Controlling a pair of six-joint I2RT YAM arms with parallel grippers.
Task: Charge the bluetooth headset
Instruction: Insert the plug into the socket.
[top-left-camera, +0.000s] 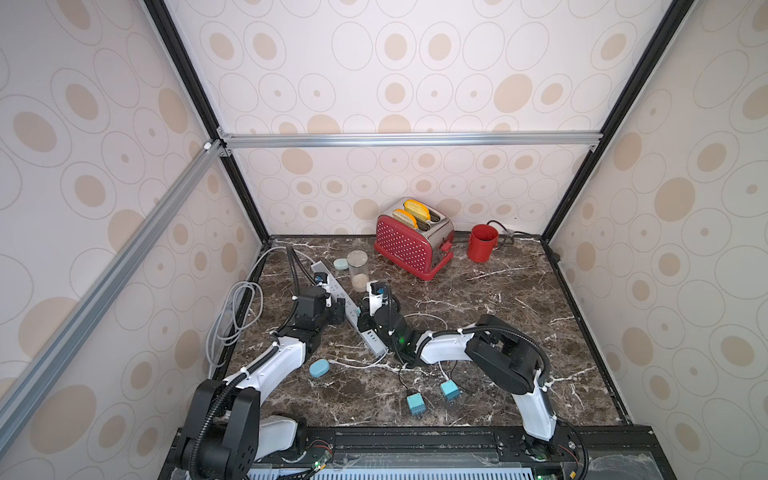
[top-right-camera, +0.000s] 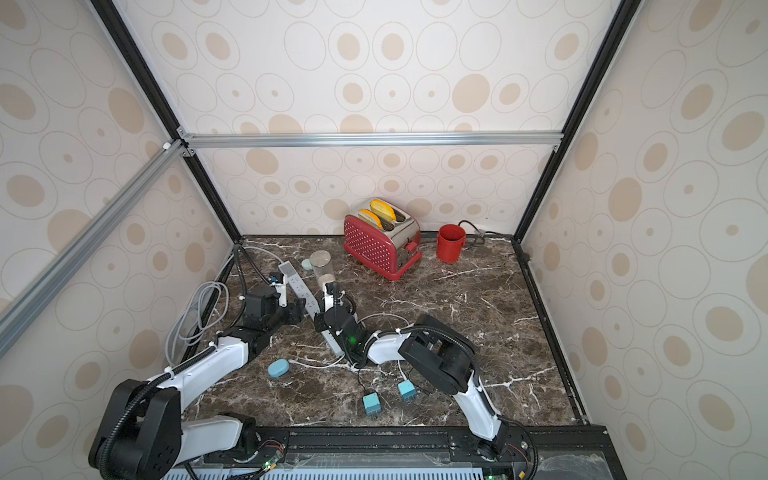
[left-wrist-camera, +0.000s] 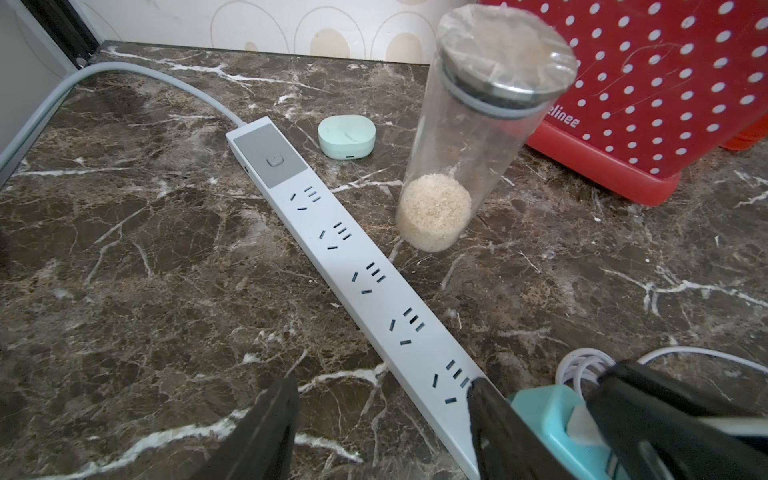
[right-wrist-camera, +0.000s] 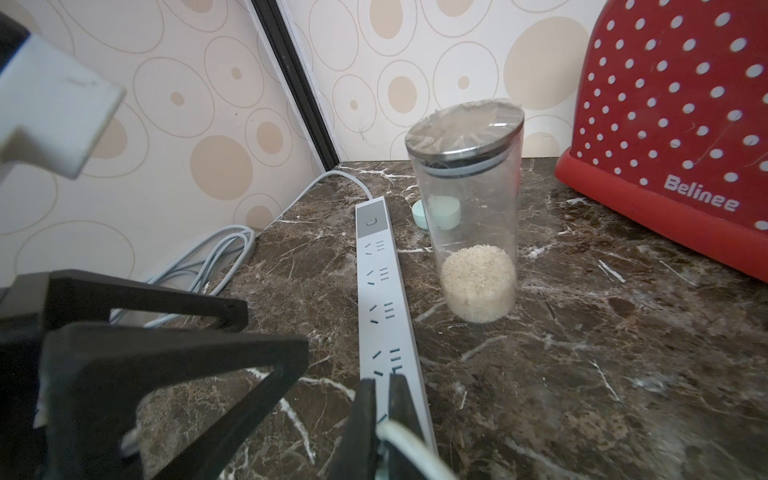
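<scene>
Pinching thin white cable (right-wrist-camera: 401, 442) in closed right gripper (right-wrist-camera: 382, 384) over long white power strip (left-wrist-camera: 374, 286), with left gripper (left-wrist-camera: 382, 390) spread open alongside, blue oval headset case (top-left-camera: 319, 368) lying by left forearm, clear glass rice jar (left-wrist-camera: 469, 158) crowding strip's far side.

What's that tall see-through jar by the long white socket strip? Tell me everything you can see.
The tall clear cylindrical jar stands upright on the dark marble tabletop, closed by a silvery lid with a grey seal ring under wrinkled clear film. Only its lowest part holds pale grains. Nothing but the tabletop touches it.
</scene>
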